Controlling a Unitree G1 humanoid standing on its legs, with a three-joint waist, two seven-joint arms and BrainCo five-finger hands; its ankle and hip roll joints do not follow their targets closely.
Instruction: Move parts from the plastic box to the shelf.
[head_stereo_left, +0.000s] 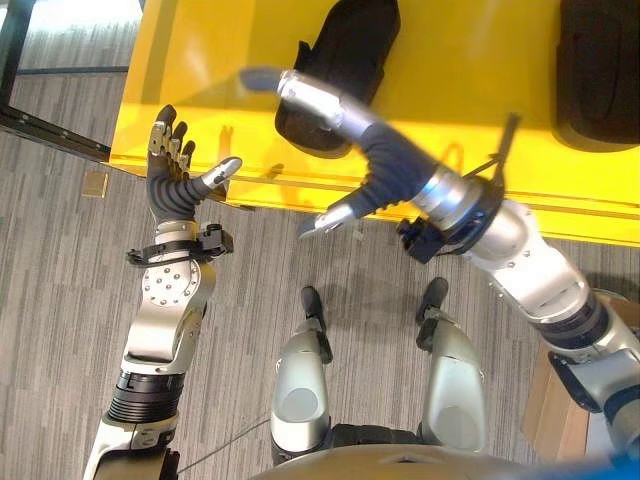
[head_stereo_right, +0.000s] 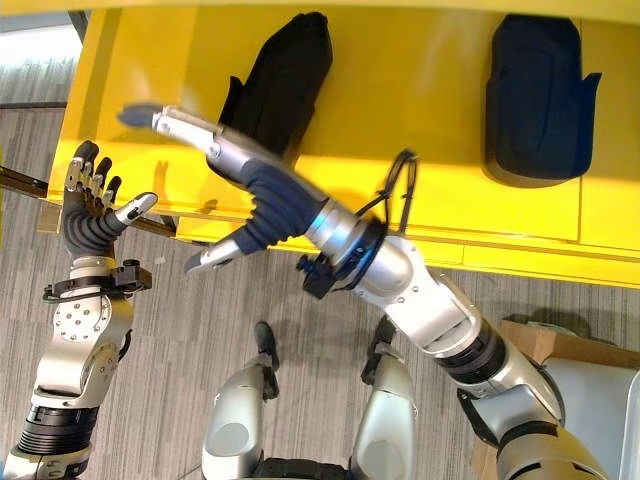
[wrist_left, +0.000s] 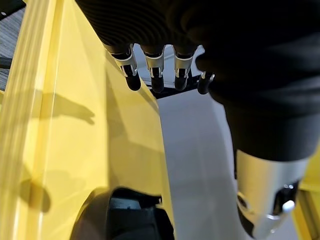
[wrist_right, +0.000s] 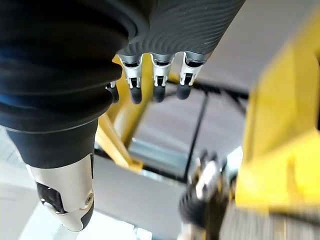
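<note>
We saw two dark parts (head_stereo_left: 340, 75) (head_stereo_right: 535, 95) lying lengthwise across the yellow shelf (head_stereo_left: 450, 80); our right hand (head_stereo_left: 375, 165), fingers apart, hovered beside the nearer part, left hand (head_stereo_left: 172, 165) spread at the shelf's edge.

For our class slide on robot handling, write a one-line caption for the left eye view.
Both hands open and empty over the yellow shelf: right hand reaching above a black part, left hand raised at the shelf's edge.

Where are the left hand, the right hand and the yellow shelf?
left hand (head_stereo_left: 172, 192), left eye view, on its palm.
right hand (head_stereo_right: 272, 207), right eye view, on its dark cover.
yellow shelf (head_stereo_left: 450, 90), left eye view, on its bare top.
</note>
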